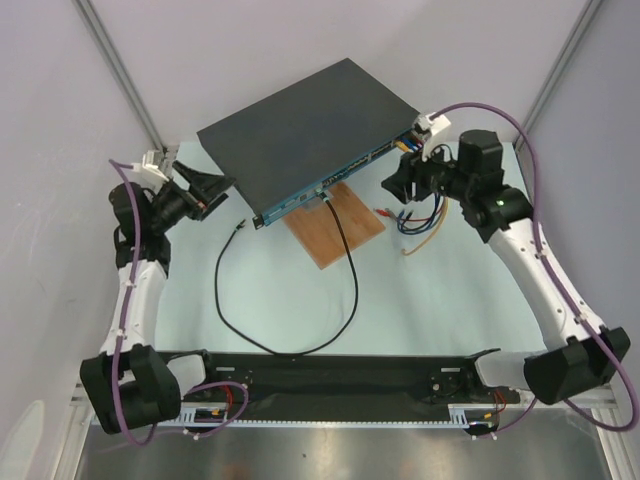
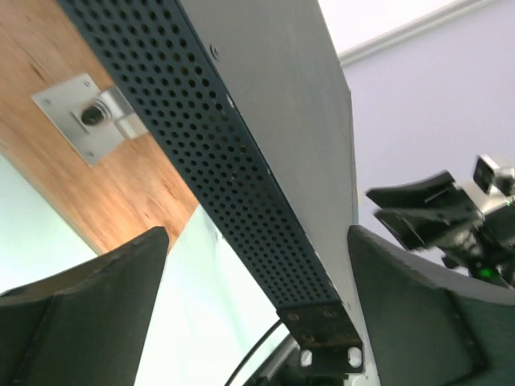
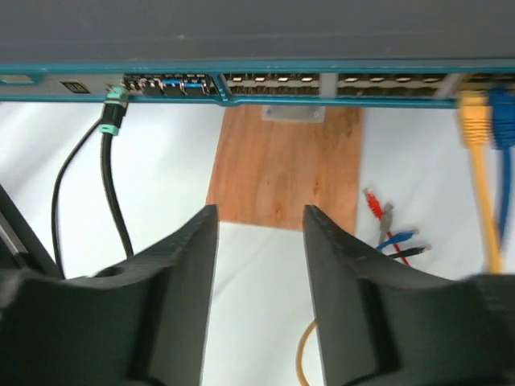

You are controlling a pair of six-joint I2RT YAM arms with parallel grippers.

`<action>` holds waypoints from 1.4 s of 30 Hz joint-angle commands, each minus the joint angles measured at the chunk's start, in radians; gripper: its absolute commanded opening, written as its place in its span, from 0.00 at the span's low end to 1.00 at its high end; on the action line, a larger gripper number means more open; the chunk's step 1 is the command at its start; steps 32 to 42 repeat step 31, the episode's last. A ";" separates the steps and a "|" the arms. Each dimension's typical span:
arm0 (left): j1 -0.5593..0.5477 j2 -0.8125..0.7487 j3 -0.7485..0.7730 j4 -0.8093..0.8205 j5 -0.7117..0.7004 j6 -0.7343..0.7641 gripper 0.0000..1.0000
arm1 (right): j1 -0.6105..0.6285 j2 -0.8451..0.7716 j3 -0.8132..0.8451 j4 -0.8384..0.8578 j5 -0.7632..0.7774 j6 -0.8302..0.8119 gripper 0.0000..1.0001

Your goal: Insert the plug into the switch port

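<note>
Arms are flanking one switch point(image 1: 300, 125); left gripper point(image 1: 222, 192) is gaping wide, right gripper point(image 1: 395, 188) hanging parted, both empty; one plug point(image 3: 115, 108) is sitting in a port point(image 3: 119, 87).

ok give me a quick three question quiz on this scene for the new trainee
1. True or false: the green-collared plug is already seated in the front face of the switch.
2. What lies under the switch? A) wooden board B) metal tray C) foam pad
3. What does the right end effector hold?
Key: 1 true; 2 A; 3 nothing, its jaws stand open and empty.
</note>
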 commanded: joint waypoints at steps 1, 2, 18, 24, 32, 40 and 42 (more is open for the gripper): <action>0.056 -0.071 0.050 -0.034 0.036 0.078 1.00 | -0.047 -0.079 0.018 -0.028 -0.059 0.009 0.55; 0.080 -0.088 0.055 -0.075 0.044 0.090 1.00 | -0.057 -0.099 0.019 -0.041 -0.062 0.020 0.65; 0.145 -0.241 0.488 -1.071 -0.188 1.063 1.00 | -0.246 -0.309 -0.120 -0.155 -0.113 0.164 1.00; 0.119 -0.324 0.435 -1.198 -0.201 1.238 1.00 | -0.252 -0.400 -0.257 -0.138 -0.131 0.208 1.00; 0.099 -0.335 0.423 -1.207 -0.261 1.248 1.00 | -0.257 -0.414 -0.254 -0.137 -0.137 0.204 1.00; 0.099 -0.335 0.423 -1.207 -0.261 1.248 1.00 | -0.257 -0.414 -0.254 -0.137 -0.137 0.204 1.00; 0.099 -0.335 0.423 -1.207 -0.261 1.248 1.00 | -0.257 -0.414 -0.254 -0.137 -0.137 0.204 1.00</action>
